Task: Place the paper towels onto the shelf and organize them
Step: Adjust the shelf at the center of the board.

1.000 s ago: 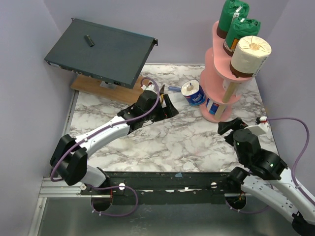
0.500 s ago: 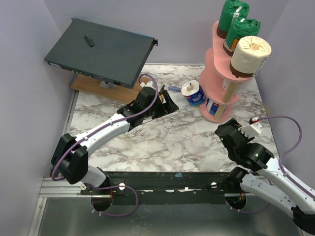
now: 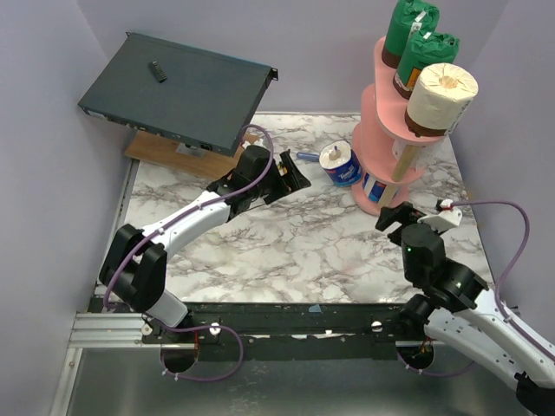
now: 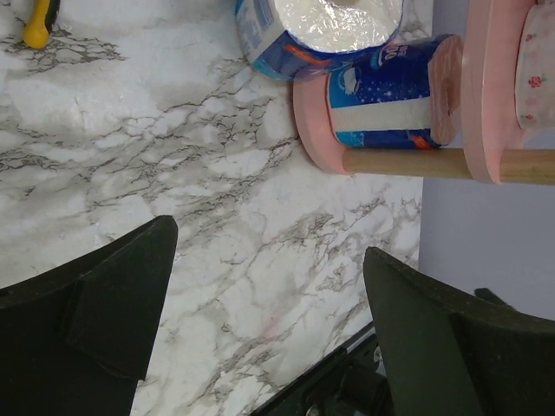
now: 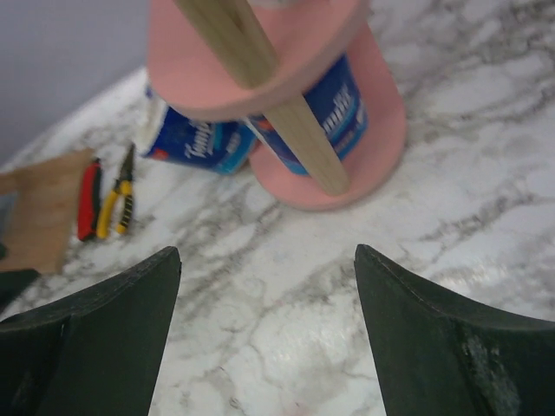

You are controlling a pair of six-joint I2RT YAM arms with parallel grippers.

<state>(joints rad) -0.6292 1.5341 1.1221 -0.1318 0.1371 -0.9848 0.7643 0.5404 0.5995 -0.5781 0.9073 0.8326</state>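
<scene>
Left jaws have edged toward the blue-wrapped roll (image 3: 340, 166) standing core-up; both pairs gape.

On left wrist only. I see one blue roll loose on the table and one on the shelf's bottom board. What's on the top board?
Observer: Three rolls in a row on the top board: two green-wrapped rolls and a white-topped roll.
Operator: Right arm?
Observer: The right gripper is near the foot of the shelf, jaws open, nothing between them.
Operator: Yellow thing at my top-left?
Observer: Likely the yellow-handled pliers, lying beside red-handled pliers next to a wooden board.
</scene>
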